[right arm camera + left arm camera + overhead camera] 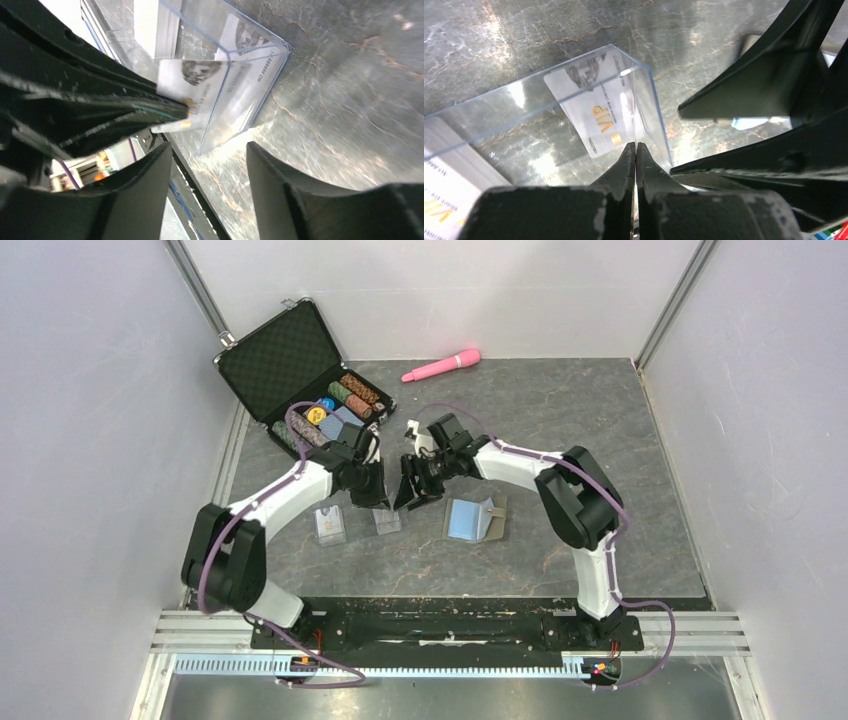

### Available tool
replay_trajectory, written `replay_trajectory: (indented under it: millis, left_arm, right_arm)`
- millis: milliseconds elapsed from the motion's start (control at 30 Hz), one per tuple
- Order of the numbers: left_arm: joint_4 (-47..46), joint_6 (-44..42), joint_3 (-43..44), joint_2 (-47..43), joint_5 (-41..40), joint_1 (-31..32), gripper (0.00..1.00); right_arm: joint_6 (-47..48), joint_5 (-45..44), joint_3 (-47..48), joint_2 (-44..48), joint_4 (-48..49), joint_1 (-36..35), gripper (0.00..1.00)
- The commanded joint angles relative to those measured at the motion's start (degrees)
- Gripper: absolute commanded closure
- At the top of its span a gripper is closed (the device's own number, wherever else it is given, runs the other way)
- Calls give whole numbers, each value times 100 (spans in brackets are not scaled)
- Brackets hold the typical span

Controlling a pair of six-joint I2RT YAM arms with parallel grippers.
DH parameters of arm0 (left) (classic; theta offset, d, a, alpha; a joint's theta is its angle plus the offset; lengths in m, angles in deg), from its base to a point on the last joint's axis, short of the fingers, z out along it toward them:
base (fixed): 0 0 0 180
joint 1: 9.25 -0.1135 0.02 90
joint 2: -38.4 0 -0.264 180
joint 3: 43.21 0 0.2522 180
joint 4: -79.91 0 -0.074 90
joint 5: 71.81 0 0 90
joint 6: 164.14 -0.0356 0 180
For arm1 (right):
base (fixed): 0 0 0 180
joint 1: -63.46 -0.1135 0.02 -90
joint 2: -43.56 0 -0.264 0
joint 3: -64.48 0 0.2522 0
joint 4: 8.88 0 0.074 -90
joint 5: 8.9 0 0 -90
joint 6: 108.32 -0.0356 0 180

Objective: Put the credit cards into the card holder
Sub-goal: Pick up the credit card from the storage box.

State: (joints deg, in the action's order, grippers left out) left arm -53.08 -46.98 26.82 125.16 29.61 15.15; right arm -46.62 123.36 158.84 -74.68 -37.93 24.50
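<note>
Left arm: it rises from its base at the near left, elbow folded out to the left, forearm running up and right toward the middle of the table (560,420). Your left gripper (372,496) points steeply down over a small clear box (387,522). In its wrist view the fingers (621,165) are pressed together with only a hairline between them, tips at the box's upright wall. A credit card (594,112), pale with gold VIP lettering and a small gold mark, shows through that wall, tilted inside the box. The right wrist view shows another card at the tips of those fingers. The pinch is on that other card, not on the wall.

Right arm: base at the near right, elbow raised out to the right, forearm running left. Your right gripper (412,488) tilts down just beside the left one, over the same box. Its fingers (270,190) are spread apart, with only bare table between them.

A stack of credit cards (330,522) stands in a second clear box (340,538) just left of the first. The card holder (470,519) lies open on the table to the right of both grippers, blue lining up, touched by neither. A black case (290,365) stands open at the far left.
</note>
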Motion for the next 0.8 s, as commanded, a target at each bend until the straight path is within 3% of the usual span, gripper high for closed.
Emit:
replay_trajectory:
  millis: [0,133,300,500,667,767]
  left_arm:
    - [197,-146,430,-833,65,31,98]
    - [-23,-211,501,-1278,699,30,98]
    - [-981,164,375,-1432,2079,30,96]
    - [-3404,1472,-191,-1308,3511,36,95]
    - [-5421,2758,-556,-904,4174,46,95]
    - [-5755,2980,-622,-785,4266,62,95]
  right_arm:
    - [239,-271,-344,1134,325,393,35]
    - [97,9,-1209,1954,901,907,23]
    - [-218,705,-2237,2867,1844,1530,20]
    - [-357,1565,-2607,3264,2220,1794,21]
    - [-1676,1960,-3200,3391,4018,1795,36]
    - [-2622,2034,-3468,3399,5379,1796,44]
